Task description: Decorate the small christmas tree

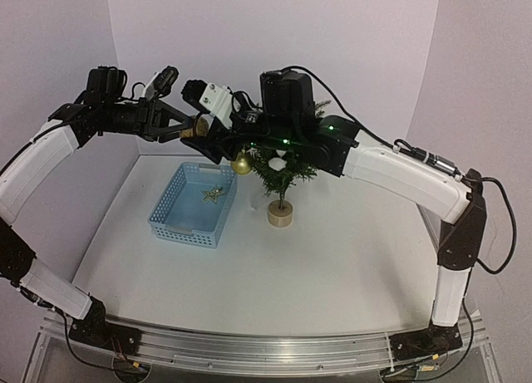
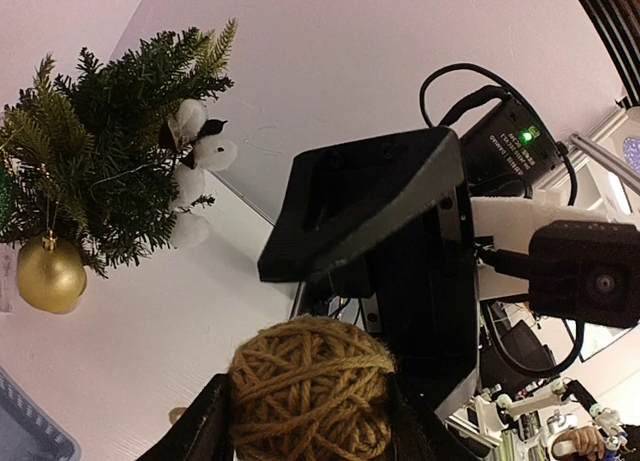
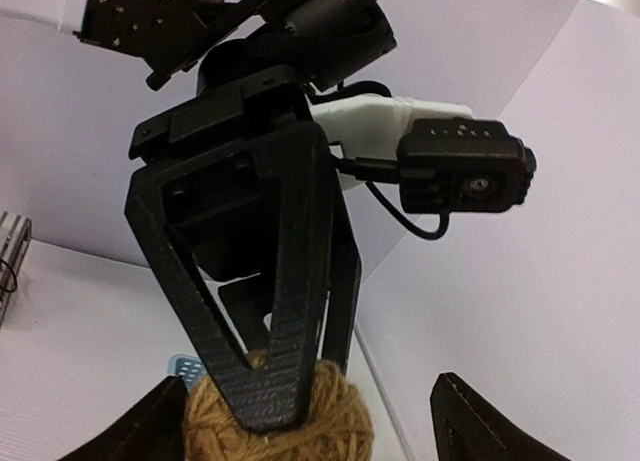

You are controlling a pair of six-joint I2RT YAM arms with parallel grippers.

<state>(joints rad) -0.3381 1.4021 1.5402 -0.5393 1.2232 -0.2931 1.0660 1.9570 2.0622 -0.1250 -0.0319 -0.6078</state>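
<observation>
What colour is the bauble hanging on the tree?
Shiny gold. The bauble hangs low on the tree; the left wrist view shows it best.

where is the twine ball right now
The twine ball is held in the left gripper, in the air. In the top view it sits just left of the small christmas tree, higher than the blue basket.

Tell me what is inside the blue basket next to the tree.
A gold star ornament lies on the floor of the blue basket; the rest of the floor looks bare. The near wall hides a thin strip of it.
</observation>
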